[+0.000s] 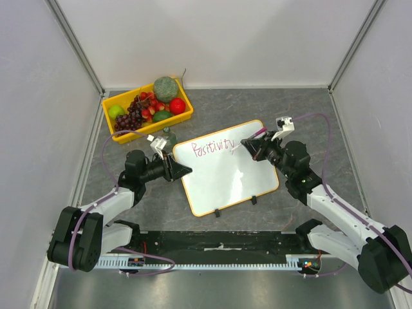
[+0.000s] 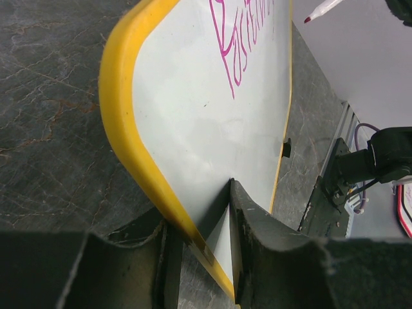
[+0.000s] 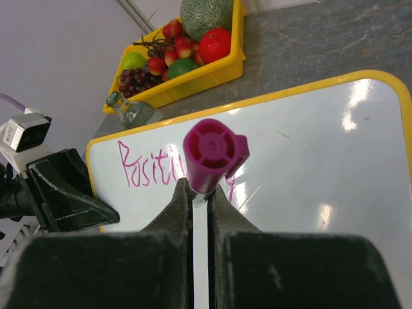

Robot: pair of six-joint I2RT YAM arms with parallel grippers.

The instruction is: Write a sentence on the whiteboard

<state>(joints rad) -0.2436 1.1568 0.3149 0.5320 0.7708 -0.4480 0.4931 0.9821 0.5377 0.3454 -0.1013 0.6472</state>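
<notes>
The whiteboard (image 1: pixel 225 177) lies tilted on the table, yellow-framed, two black feet on its near edge. The sentence (image 1: pixel 212 148) reads "Positivity" in pink along its far edge. My left gripper (image 1: pixel 183 170) is shut on the board's left edge; the left wrist view shows the fingers (image 2: pixel 270 244) pinching the yellow frame of the whiteboard (image 2: pixel 212 129). My right gripper (image 1: pixel 252 147) is shut on a pink marker (image 1: pixel 257 135), tip just right of the last letter. The right wrist view shows the marker (image 3: pixel 212 151) above the whiteboard (image 3: pixel 322 167) and the sentence (image 3: pixel 145 170).
A yellow tray (image 1: pixel 154 131) of fruit stands at the back left, close behind the board. A small glass bottle (image 1: pixel 168 136) stands between tray and board, beside my left gripper. Enclosure walls close in left, right and back. A black rail (image 1: pixel 219 241) runs along the near edge.
</notes>
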